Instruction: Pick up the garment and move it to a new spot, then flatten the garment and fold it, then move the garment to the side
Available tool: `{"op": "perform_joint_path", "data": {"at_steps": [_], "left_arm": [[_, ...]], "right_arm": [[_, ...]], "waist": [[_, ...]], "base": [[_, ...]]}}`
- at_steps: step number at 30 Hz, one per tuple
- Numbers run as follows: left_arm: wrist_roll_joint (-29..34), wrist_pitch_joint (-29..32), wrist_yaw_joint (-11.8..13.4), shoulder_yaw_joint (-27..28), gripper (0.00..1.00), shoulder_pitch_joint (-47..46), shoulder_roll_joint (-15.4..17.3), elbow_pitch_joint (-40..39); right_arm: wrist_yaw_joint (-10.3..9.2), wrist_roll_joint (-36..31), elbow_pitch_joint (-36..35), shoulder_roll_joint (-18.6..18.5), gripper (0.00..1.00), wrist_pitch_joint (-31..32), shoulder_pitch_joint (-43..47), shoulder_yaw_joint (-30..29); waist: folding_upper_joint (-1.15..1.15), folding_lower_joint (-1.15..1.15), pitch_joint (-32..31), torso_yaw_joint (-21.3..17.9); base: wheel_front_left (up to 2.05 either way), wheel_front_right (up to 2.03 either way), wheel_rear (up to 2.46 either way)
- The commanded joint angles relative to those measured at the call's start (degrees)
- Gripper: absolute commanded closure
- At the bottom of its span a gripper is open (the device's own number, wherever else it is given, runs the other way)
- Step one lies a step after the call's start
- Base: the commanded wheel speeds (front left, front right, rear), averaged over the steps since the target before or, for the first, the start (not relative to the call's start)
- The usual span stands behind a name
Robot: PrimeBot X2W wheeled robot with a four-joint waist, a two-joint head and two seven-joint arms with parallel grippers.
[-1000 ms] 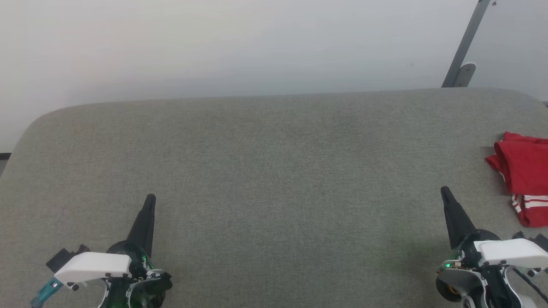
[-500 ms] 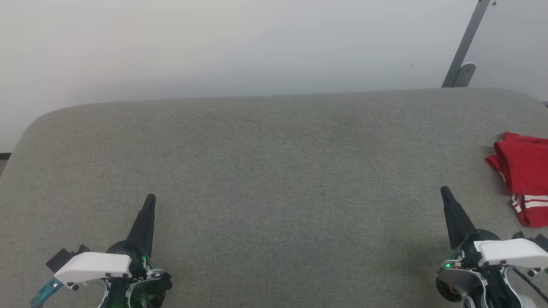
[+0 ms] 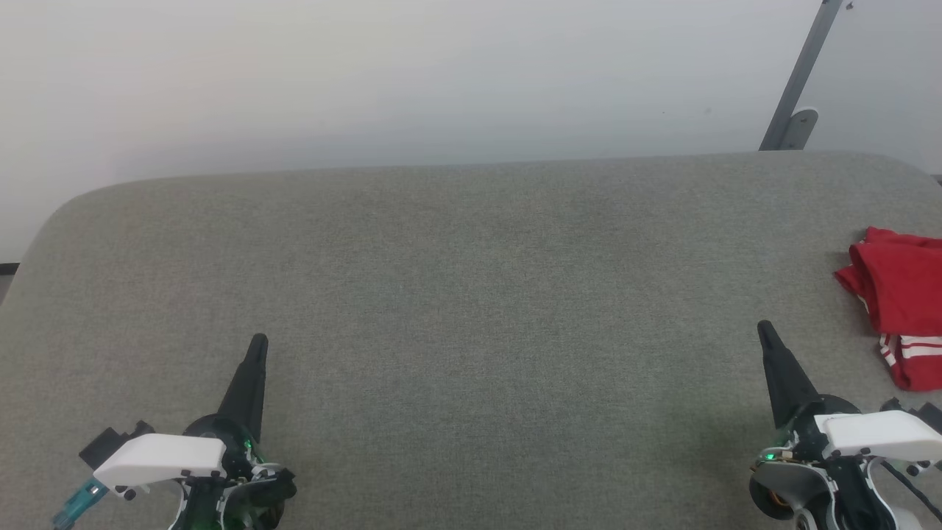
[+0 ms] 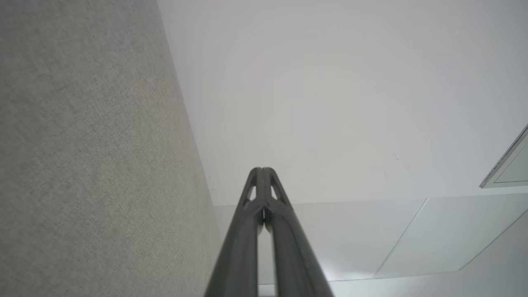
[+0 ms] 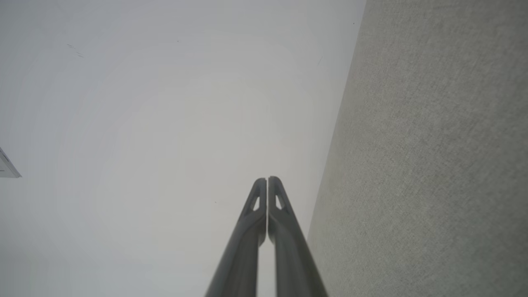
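Your left gripper [image 3: 257, 343] and right gripper [image 3: 764, 328] hover, fingers closed and empty; the shirt [image 3: 901, 291] lies folded at the right edge of the worktop [image 3: 471, 280].

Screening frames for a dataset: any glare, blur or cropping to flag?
Head view: soft, even light, no glare; the folded red shirt with striped trim is cut by the right edge, faint shadow on the grey fabric table. Left wrist view: dark-fingered left gripper sharp, mild bright patch on the pale panel below. Right wrist view: dark-fingered right gripper crisp, wall featureless.
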Motion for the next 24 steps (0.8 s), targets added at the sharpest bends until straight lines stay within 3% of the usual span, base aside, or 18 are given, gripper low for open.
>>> {"op": "perform_joint_path", "data": {"at_steps": [1,24], "left_arm": [[-0.20,0.14,-0.25,0.02,1.00,-0.62,-0.11,-0.06],[-0.20,0.13,-0.25,0.01,1.00,-0.62,-0.11,-0.06]], "right_arm": [[0.00,0.26,0.08,0.19,1.00,0.09,-0.29,-0.07],[0.00,0.26,0.08,0.19,1.00,0.09,-0.29,-0.07]], "waist": [[0.00,0.00,0.00,0.00],[0.00,0.00,0.00,0.00]], "base": [[0.00,0.00,0.00],[0.00,0.00,0.00]]}}
